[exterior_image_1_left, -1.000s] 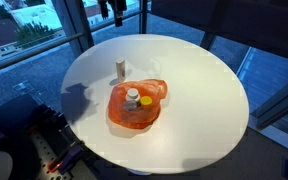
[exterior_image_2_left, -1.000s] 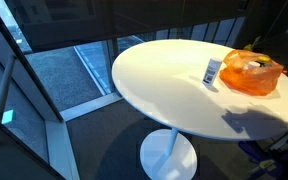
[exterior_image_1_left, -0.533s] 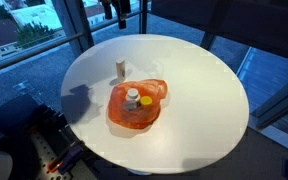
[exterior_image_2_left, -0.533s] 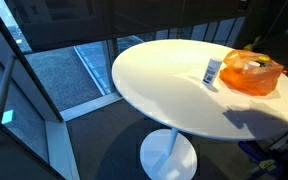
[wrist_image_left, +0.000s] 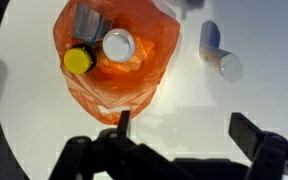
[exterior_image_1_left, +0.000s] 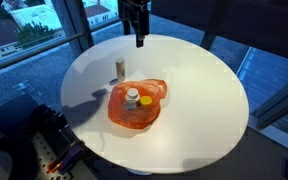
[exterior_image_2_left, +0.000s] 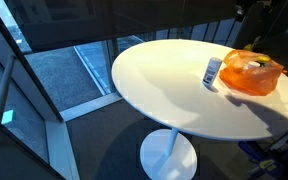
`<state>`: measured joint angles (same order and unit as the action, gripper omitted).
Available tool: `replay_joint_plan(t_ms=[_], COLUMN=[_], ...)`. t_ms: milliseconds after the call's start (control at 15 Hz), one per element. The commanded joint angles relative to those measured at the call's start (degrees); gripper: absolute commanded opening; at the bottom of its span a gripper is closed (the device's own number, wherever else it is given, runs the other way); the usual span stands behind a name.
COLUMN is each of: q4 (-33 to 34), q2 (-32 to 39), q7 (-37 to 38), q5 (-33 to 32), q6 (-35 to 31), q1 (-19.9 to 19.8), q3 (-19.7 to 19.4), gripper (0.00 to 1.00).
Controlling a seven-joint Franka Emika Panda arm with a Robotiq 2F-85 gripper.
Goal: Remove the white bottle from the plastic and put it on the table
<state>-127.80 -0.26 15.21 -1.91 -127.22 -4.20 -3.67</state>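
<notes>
An orange plastic bag (exterior_image_1_left: 134, 107) lies in the middle of the round white table (exterior_image_1_left: 199, 90). It holds a white-capped bottle (exterior_image_1_left: 132, 96), a yellow-capped bottle (exterior_image_1_left: 146, 101) and a grey item. From above in the wrist view the bag (wrist_image_left: 114, 80), white cap (wrist_image_left: 118, 44), yellow cap (wrist_image_left: 78, 61) and grey item (wrist_image_left: 87, 18) all show. My gripper (exterior_image_1_left: 137, 32) hangs high above the far side of the table, open and empty (wrist_image_left: 184, 128). It touches nothing.
A small white bottle (exterior_image_1_left: 120, 68) stands on the table just beside the bag; it also shows in an exterior view (exterior_image_2_left: 213, 72) and the wrist view (wrist_image_left: 221, 58). Glass walls and railing surround the table. The robot's base is at the near edge.
My gripper has moved down and sideways from the top edge of the view to above the table's far side. The bag and bottles have not moved.
</notes>
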Motion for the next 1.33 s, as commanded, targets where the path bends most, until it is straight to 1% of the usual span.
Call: replay_joint_plan(t_ms=[0, 267, 800, 1267], q4=[-0.9, -2.7, -6.6, -11.4], q2=[2.2, 4.1, 5.5, 6.2], q7=[-2.1, -5.5, -13.3, -20.4], q5=[0.6, 0.5, -0.5, -0.8], q6=[-2.9, -5.9, -6.2, -9.9], q1=[-0.6, -1.2, -3.3, -3.8], q3=[-0.9, -2.0, -4.1, -4.3], gripper=[1.0, 1.0, 1.0, 1.0])
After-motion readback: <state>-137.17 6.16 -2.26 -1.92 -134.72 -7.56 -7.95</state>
